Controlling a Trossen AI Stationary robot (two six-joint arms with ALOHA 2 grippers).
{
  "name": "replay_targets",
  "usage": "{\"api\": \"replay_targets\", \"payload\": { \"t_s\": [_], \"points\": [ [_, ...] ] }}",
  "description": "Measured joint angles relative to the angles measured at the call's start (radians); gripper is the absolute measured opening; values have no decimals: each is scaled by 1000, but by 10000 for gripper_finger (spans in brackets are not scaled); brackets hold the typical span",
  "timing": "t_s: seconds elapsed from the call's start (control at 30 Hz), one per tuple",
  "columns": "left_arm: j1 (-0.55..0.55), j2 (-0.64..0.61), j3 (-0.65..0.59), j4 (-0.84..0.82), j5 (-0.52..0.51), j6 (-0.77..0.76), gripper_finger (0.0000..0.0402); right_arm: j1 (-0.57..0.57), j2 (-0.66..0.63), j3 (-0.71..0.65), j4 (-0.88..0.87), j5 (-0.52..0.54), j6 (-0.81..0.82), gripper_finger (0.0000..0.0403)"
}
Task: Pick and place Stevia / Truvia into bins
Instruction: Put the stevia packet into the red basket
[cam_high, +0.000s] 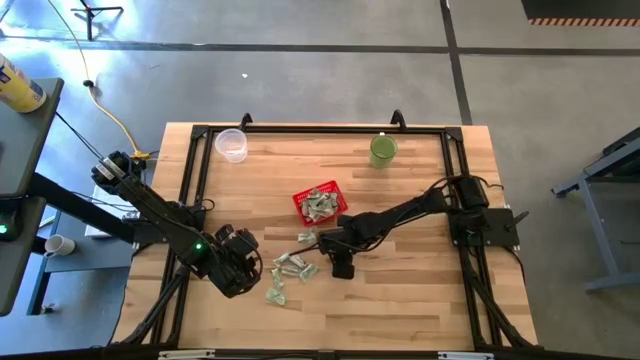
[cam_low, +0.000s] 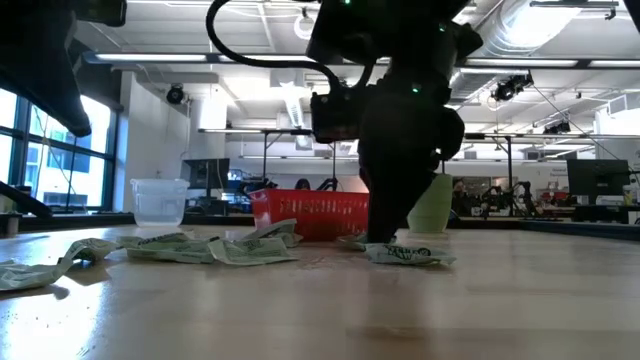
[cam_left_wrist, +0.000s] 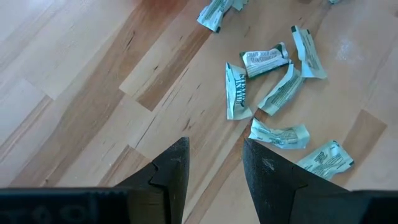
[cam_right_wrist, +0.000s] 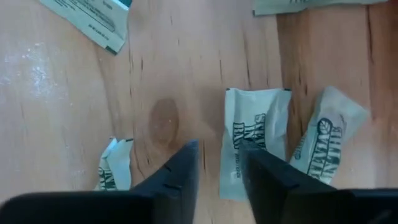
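Note:
The red basket (cam_high: 320, 203) stands mid-table with several pale green and white sachets inside. More sachets (cam_high: 295, 265) lie flat and scattered on the wood nearer the front edge. My right gripper (cam_right_wrist: 219, 150) points down just above the table in front of the basket, slightly open. One sachet (cam_right_wrist: 255, 134) lies with its long edge in the gap and the rest under one finger. Two others (cam_right_wrist: 326, 140) (cam_right_wrist: 115, 165) lie on either side of it. My left gripper (cam_left_wrist: 214, 158) hovers open over bare wood, left of the scattered sachets (cam_left_wrist: 280, 93). My right gripper comes at the sachet's long edge (cam_right_wrist: 233, 140) from above, pointing steeply down, with one finger (cam_right_wrist: 264, 171) over the sachet and the other beside it. Whether the fingertips touch it, I cannot tell. The sachet lies flat on the table.
A clear plastic cup (cam_high: 231, 144) stands at the far left and a green cup (cam_high: 383, 150) at the far right. Black frame rails (cam_high: 320, 128) run along the table's edges. There is bare wood on the right half and along the front edge.

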Motion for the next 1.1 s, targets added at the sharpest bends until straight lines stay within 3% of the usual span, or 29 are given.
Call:
{"api": "replay_targets", "payload": {
  "t_s": [0.2,0.43,0.6,0.7,0.77,1.0,1.1],
  "points": [
    [0,0,0,-8,0,9,182,0,-35,-5,-15,2,50,10],
    [0,0,0,-11,0,28,182,-32,-108,9,-20,35,97,3],
    [0,0,0,-12,0,34,182,-54,-164,26,-25,-22,-44,18],
    [0,0,0,-12,-3,52,182,-35,-146,21,-70,-138,-225,45],
    [0,0,0,-13,-8,53,182,-12,-128,22,-91,-153,-321,78],
    [0,0,0,-13,-10,37,182,29,-90,22,-36,-4,-449,219],
    [0,0,0,-13,-10,27,182,18,-86,22,-27,-5,-447,255]
  ]
}}
